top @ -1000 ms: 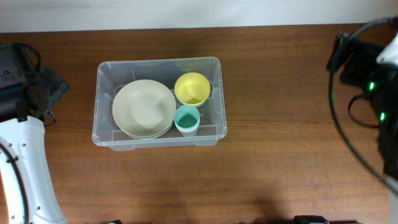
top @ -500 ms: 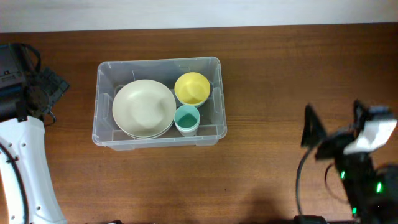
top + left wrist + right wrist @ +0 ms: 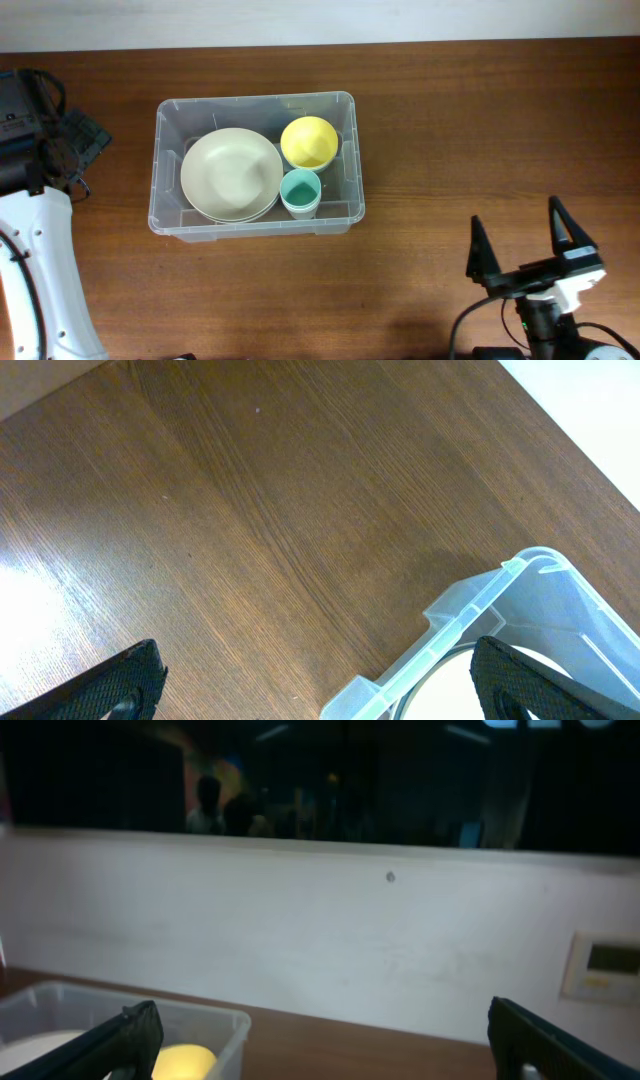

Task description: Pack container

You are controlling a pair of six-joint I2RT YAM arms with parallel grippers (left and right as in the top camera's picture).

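The clear plastic container (image 3: 160, 170) stands left of the table's centre. Inside it lie a cream plate (image 3: 231, 173), a yellow bowl (image 3: 309, 142) and a small teal cup (image 3: 300, 192). My right gripper (image 3: 530, 248) is open and empty at the front right, well clear of the container; its wrist view shows the container's corner (image 3: 215, 1020) and the yellow bowl (image 3: 180, 1062) far off. My left gripper (image 3: 325, 685) is open and empty, with the container's corner (image 3: 480, 600) and the plate's edge (image 3: 450, 685) between its fingertips in the left wrist view; it is at the far left of the overhead view.
The left arm's white body (image 3: 40, 280) lies along the front left edge, with black cabling (image 3: 50, 130) at the far left. A white wall (image 3: 320, 930) stands behind the table.
The right arm has swung from the far right edge down to the front right, its open fingers now pointing towards the back. The container and its contents have not moved.
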